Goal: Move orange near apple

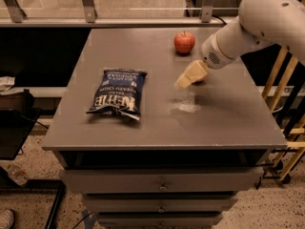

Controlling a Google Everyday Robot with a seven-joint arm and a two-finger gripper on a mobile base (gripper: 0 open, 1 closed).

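a shiny red apple [184,42] sits on a plain grey table [228,120]. a dark blue chip bag [116,93] carries white lettering. the cream-coloured pincer [185,81], on a white arm [267,13], hangs over the table near the apple.

The table [228,123] top is presenting a smooth, matt grey finish, with a faint pale sheen near its middle. The apple [184,42] is showing glossy red skin. The chip bag [117,93] is showing crinkled, shiny film. The gripper [183,81], hovering over the table near the apple, is presenting a matt cream surface. The arm [259,20] is showing a smooth white plastic-looking shell.
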